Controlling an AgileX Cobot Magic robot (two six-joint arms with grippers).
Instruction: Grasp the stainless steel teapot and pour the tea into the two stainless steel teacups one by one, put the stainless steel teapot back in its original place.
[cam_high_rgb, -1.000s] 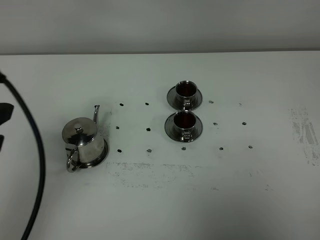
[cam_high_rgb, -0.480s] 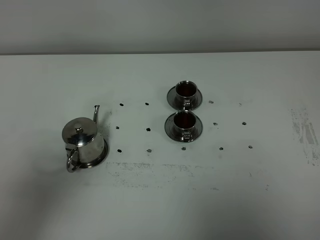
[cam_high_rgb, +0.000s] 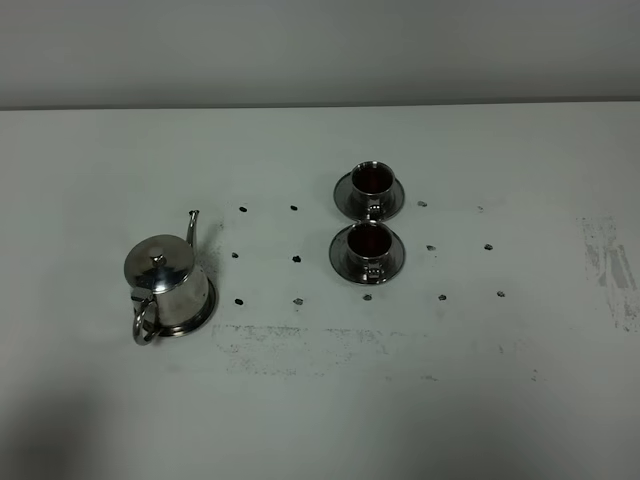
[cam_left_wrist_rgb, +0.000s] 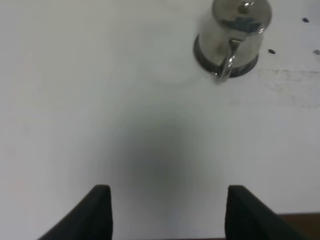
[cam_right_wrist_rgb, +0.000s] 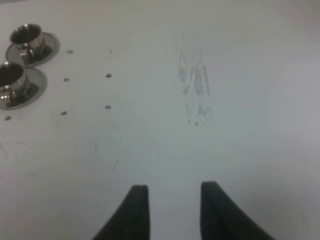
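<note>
Left claw (cam_left_wrist_rgb: 165, 212): lower edge of the left wrist view, spread wide, holding nothing, well apart from the pot.
Right claw (cam_right_wrist_rgb: 172, 210): lower edge of the right wrist view, narrow gap, holding nothing, over bare worktop (cam_high_rgb: 480, 400).
Stainless steel teapot (cam_high_rgb: 163, 284): left of centre in the high view, upright, lid on, seated on the table; loop handle toward lower left, spout toward the top of the frame.
Near teacup (cam_high_rgb: 368, 247): right of centre, on its saucer, dark reddish-brown tea (cam_high_rgb: 368, 238) inside.
Far teacup (cam_high_rgb: 372, 185): just above the near one, on its own saucer, also showing dark liquid; saucers very close, contact not clear.
Task stage: likely finished; both cups filled, pot on the table, arms clear.
Risk, pot: any return pass low over the left side could clip the handle and slide the pot across the table.
Risk, cups: full and close together; a knock to one saucer would likely jolt the other and spill tea.
Change from earlier: dark cable and claw tips at the left edge of the high view a second ago, gone now; pot and cups in the same spots.
</note>
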